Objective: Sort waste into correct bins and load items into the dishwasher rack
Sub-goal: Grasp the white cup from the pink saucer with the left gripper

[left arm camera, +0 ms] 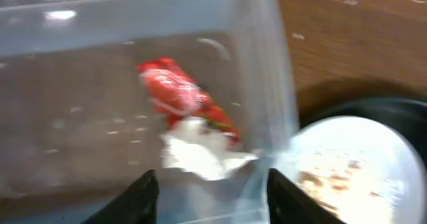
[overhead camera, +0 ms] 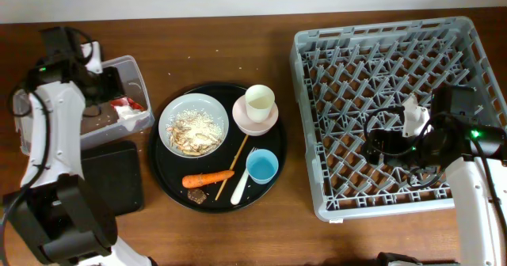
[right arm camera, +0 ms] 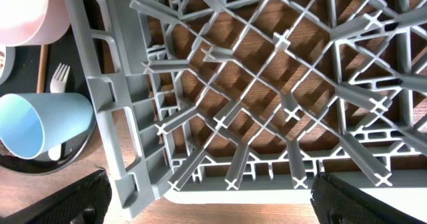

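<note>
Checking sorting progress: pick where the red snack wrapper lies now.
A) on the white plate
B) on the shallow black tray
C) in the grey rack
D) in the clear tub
D: the left wrist view shows the red wrapper inside the clear tub, touching the white tissue.

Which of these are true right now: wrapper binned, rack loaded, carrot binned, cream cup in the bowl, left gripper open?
The red wrapper lies in the clear tub. True.
The dishwasher rack holds a cup. False: no dishes show in it; the cream cup and light blue cup sit on the round black tray.
The carrot is binned. False: it lies on that tray.
The cream cup stands in the pink bowl. True.
The left gripper is open. False: it is only half open and closing.
</note>
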### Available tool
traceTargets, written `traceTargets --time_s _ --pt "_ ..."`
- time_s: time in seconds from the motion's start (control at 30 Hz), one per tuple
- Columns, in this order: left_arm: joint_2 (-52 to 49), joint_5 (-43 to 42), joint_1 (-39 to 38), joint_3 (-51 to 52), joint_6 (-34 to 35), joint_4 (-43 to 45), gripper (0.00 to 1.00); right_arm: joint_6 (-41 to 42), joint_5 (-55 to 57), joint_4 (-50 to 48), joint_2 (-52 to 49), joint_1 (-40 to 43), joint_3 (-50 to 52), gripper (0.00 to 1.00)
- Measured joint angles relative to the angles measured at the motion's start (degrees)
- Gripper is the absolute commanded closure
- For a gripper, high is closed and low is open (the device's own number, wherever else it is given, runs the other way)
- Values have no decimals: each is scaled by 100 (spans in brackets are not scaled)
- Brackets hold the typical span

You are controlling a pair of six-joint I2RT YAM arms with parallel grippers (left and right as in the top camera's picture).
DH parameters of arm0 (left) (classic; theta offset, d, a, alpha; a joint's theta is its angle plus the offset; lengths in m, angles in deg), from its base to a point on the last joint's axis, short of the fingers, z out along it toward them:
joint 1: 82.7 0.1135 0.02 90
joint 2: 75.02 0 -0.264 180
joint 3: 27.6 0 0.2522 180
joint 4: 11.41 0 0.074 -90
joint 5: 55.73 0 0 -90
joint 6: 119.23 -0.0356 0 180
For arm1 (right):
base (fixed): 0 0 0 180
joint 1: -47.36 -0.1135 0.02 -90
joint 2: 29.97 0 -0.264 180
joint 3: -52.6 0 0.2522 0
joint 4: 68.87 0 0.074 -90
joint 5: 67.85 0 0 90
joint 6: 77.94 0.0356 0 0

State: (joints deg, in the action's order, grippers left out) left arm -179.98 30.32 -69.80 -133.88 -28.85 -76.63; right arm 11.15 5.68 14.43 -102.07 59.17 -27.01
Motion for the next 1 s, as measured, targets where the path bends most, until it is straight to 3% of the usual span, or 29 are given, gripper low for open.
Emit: traceTargets --time_s 0.17,0.33,0.47,0.7,0.73,0.83,0.87,1.0 --pt "0 -688 -905 0 236 122 18 0 0 11 0 0 0 1" --pt "0 -1193 -2264 0 304 629 18 0 0 13 0 0 0 1" --pt "-101 -1344 -3064 -2 925 1176 20 0 0 22 0 0 0 1" --pt "-863 -1154 -3438 -2 1567 1617 32 0 2 33 4 0 0 1" --pt "-957 -1078 -3477 -2 1591 1578 38 0 2 35 4 0 0 1" --pt "-1165 -942 -3569 -2 1661 1447 75 0 2 33 4 0 0 1" --pt "-1200 -927 -3580 -2 1661 1419 81 4 2 33 4 0 0 1" --pt "-1241 -787 -3589 -2 1700 1182 90 2 2 33 4 0 0 1"
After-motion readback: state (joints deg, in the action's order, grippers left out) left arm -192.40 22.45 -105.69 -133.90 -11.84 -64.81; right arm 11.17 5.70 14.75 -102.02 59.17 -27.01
